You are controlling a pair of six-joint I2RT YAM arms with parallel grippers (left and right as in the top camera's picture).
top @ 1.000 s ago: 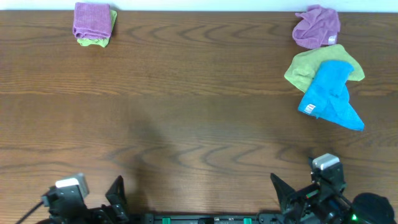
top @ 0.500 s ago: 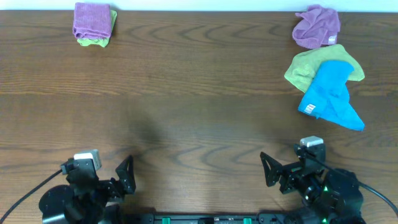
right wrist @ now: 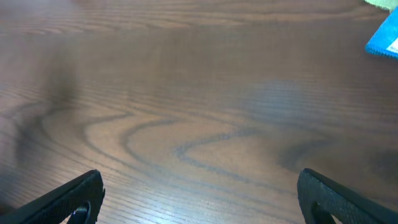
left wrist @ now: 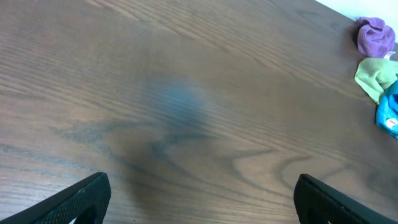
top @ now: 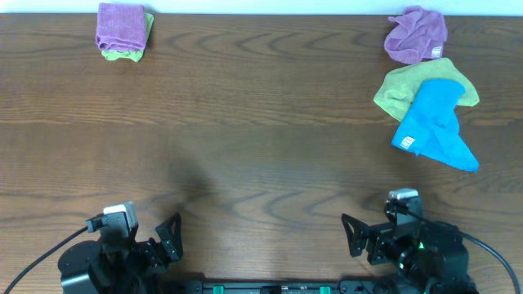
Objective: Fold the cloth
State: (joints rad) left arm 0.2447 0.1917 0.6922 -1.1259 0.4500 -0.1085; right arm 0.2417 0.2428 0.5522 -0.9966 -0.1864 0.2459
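Note:
A crumpled blue cloth lies at the right of the table, partly over a green cloth; a purple cloth lies behind them. All three show in the left wrist view, the blue, the green and the purple. A corner of the blue cloth shows in the right wrist view. My left gripper is open and empty at the front left. My right gripper is open and empty at the front right, well short of the cloths.
A folded purple cloth on a folded green one sits at the far left corner. The wooden table spans the view, with its far edge along the top.
Both arms have come forward from the near edge onto the table. The cloths have not moved.

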